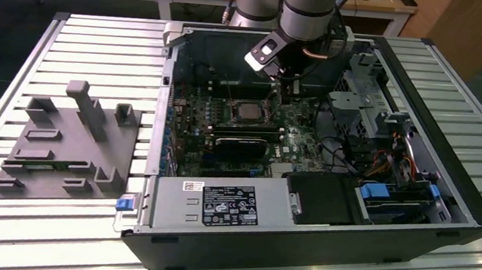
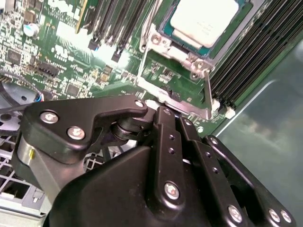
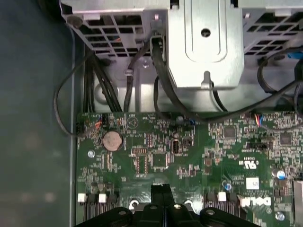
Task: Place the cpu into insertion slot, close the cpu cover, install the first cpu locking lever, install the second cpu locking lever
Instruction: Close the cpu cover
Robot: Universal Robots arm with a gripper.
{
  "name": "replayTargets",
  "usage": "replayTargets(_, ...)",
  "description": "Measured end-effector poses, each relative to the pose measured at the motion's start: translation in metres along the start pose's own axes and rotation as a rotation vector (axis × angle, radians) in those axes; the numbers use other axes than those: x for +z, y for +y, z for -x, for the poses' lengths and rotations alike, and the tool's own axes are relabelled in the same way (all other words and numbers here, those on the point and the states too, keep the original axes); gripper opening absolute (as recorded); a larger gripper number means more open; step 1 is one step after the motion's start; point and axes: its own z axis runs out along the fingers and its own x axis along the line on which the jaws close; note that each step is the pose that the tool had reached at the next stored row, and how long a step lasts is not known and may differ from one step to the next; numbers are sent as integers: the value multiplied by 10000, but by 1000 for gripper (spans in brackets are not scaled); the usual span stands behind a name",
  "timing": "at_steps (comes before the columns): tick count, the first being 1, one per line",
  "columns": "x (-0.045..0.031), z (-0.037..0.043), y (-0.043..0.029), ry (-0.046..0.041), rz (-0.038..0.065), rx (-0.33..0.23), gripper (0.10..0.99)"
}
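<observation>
Claw (image 2: 164, 112) pinched narrow, nothing seen between jaws, low over board (image 2: 71, 52)
Cpu (image 2: 203, 21) sits in insertion slot (image 2: 165, 26) just beyond claw tip; thin lever (image 2: 208, 92) stands beside tip. Risk: tip slips off lever and gouges board parts

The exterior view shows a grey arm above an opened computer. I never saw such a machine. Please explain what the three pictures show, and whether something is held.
The grey arm is a robot; its tool does the grasping. The exterior view comes from a camera off the arm: an open computer case lies on a slatted table, with a grey holder block at that view's left. Both wrist views come from cameras riding on the arm, facing the green board. The cpu sits in place on it, and the tool hangs close by. The tool is shut; it holds nothing.
</observation>
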Motion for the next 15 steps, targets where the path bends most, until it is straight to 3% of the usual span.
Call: replayTargets(15, -9, 4, -169, 0, 0, 0, 106)
